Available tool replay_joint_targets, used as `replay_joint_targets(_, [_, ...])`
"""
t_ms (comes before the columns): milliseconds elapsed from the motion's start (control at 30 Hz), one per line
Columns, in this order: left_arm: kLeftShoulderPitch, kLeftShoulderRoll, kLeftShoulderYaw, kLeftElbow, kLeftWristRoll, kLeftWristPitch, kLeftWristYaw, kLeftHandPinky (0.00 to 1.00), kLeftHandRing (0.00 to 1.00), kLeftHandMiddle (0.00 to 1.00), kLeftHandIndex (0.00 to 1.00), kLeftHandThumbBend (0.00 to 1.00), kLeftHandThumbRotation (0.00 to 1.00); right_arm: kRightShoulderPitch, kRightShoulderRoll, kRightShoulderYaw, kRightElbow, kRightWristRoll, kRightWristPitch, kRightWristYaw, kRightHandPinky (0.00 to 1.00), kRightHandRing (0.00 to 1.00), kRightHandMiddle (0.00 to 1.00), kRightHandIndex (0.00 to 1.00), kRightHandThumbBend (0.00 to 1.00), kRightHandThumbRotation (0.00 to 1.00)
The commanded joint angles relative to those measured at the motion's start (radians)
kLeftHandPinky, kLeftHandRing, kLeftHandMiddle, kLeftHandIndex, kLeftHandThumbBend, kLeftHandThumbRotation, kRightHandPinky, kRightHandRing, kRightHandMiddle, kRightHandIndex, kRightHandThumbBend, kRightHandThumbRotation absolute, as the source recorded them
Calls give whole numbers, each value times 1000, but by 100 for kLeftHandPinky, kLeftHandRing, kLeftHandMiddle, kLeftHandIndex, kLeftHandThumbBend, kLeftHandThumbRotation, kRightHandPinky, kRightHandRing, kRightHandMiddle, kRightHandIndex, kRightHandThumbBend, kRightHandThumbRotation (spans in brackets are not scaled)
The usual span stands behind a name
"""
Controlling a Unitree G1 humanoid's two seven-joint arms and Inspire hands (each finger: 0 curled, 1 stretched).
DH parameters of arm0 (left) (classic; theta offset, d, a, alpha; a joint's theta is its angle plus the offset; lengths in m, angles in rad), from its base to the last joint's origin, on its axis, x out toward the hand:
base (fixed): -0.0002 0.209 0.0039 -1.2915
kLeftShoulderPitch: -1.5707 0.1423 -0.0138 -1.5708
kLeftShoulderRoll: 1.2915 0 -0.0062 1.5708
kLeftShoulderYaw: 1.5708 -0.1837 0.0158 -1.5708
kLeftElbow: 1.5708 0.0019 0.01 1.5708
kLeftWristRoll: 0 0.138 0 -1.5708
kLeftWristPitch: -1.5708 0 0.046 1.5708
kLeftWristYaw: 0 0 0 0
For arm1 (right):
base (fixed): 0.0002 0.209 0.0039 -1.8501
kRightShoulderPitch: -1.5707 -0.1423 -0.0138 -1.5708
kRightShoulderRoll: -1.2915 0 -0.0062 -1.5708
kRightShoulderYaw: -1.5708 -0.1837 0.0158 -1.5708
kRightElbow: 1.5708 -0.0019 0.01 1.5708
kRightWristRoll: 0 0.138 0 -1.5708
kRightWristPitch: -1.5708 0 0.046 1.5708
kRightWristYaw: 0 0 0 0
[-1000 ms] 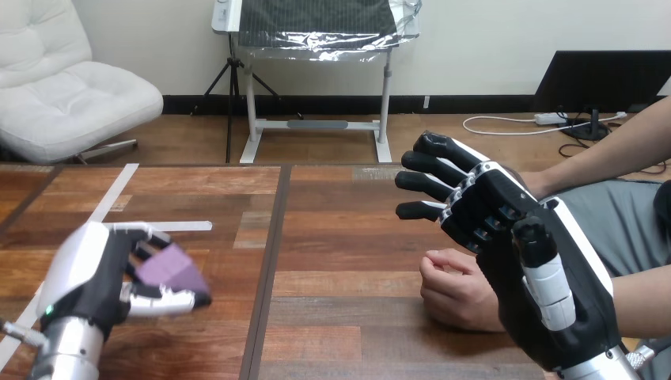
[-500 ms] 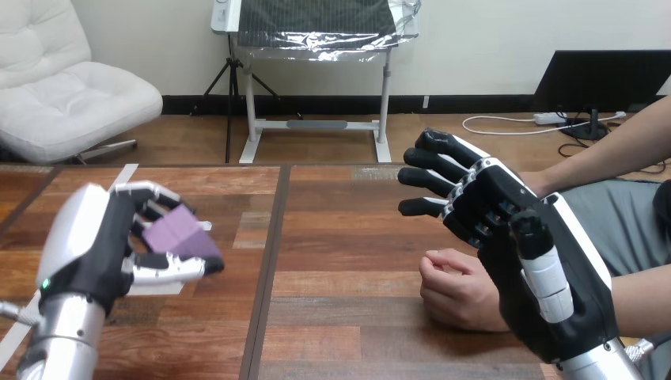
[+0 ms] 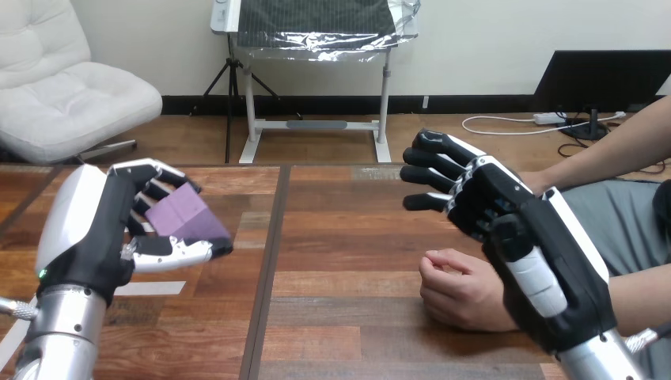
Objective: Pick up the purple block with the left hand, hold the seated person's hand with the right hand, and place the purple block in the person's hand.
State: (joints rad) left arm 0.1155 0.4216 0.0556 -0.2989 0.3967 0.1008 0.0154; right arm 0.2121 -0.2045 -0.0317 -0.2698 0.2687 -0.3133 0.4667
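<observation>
Head view: purple block (image 3: 186,216) gripped within left hand (image 3: 99,229) fingers, above table (image 3: 340,261).

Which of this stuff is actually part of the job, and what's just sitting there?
In the job: purple block, gripped in left hand; right hand, open, beside the person's hand, a fist on the table.
Lying about: white tape strip on the table.

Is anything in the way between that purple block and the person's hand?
Nothing visible: bare table lies between the block in the left hand and the person's hand, which is curled in a fist beside the open right hand.
</observation>
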Motion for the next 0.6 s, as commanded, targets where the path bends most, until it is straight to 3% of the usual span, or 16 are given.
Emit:
replay_joint_targets(0, [-23, -16, 31, -78, -21, -36, 6, 29, 35, 41, 45, 62, 0, -94, -34, -45, 41, -58, -36, -32, 75, 83, 84, 85, 95, 84])
replay_joint_targets(167, [-13, -27, 42, -100, -50, -54, 1, 30, 36, 41, 44, 61, 0, -123, -53, -66, 81, -89, -50, -38, 80, 84, 84, 84, 95, 84])
replay_joint_targets(567, [13, -61, 59, -175, -82, -54, -4, 29, 34, 40, 43, 59, 0, -207, -149, -112, 213, -135, -124, -20, 80, 86, 86, 83, 93, 83])
